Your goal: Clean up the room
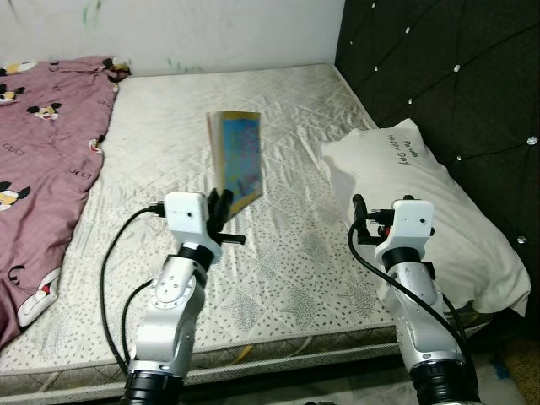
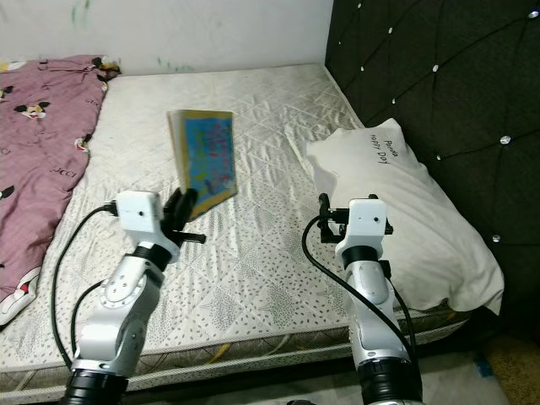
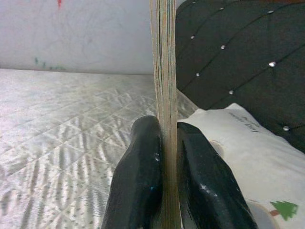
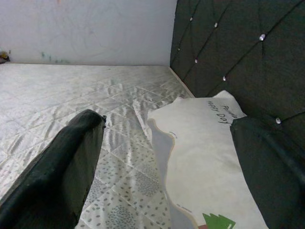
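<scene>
The left hand [image 1: 221, 209] is pinching a thin book [image 1: 237, 160] by its lower edge and holding it upright above the bare mattress [image 1: 278, 253]. In the left wrist view the 2 fingers [image 3: 138, 176] press flat on either side of the book's pages. The right hand [image 2: 325, 224] is spread wide and holds nothing; it hovers just beside the white pillow [image 1: 422, 211].

The main risk, as I judge it, is the grip itself. The fingers hold only a small part of the book near 1 edge, so the tall, unsupported part can act as a lever. A quick swing or turn of the arm might make the book pivot between the fingers, fan open, or slip out onto the mattress. A second risk is the right arm brushing the pillow and dragging it toward the near edge of the bed.

Open room is good ahead and between the arms, where the mattress is flat and bare. To the left, a pink blanket [image 1: 42, 169] covers that side and reaches toward the near edge. To the right, the pillow lies against the dark padded headboard [image 1: 447, 76], which closes that side off. A white wall [image 1: 211, 29] bounds the far end.
</scene>
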`<state>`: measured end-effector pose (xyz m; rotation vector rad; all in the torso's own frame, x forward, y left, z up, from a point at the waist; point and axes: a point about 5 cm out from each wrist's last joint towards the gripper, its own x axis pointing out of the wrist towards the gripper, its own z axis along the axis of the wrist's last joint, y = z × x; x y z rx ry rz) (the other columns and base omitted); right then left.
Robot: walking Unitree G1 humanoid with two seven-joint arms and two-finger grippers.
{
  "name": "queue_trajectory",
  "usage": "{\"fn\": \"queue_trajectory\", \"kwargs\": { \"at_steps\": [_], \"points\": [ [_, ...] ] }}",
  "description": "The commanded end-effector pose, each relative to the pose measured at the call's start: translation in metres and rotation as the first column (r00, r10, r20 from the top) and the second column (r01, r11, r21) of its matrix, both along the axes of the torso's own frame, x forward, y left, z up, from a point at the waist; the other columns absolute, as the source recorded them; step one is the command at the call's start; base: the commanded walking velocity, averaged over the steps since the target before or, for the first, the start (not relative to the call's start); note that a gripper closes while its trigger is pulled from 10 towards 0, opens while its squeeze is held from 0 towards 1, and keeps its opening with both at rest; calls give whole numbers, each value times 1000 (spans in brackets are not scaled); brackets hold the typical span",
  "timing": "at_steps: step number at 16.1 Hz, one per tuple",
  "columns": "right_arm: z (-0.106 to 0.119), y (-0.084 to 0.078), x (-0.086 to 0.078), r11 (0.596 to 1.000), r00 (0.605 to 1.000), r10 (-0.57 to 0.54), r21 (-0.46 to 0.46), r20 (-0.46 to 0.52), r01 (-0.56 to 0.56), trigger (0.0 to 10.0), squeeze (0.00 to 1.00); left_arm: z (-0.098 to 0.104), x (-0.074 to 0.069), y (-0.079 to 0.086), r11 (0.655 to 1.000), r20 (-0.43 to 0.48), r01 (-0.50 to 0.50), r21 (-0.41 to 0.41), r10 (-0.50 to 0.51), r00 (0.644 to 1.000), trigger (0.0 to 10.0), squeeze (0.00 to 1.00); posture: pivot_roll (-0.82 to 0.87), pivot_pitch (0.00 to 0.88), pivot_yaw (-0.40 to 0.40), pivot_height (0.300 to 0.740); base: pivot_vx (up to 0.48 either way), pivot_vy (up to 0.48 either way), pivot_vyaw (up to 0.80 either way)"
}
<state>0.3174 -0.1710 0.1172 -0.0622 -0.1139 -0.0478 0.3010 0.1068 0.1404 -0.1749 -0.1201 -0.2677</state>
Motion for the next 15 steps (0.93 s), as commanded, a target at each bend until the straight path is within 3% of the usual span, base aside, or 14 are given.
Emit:
{"fn": "queue_trajectory", "kwargs": {
  "at_steps": [1,4,15],
  "points": [
    [1,3,1,1000,1000,6,-7,4,-6,10000,0,10,1,-2,1000,44,5,4,-5,999,10000,0,-100,108,30,740,0,0,800],
    [1,3,1,1000,1000,1,-3,1,-1,10000,0,10,1,-4,1000,44,18,4,-18,999,10000,0,-100,108,29,740,0,0,267],
    [0,2,2,1000,1000,2,-14,1,-2,10000,0,10,4,-7,1000,45,28,6,-28,999,10000,0,-112,90,33,740,0,-309,0]
  ]
}}
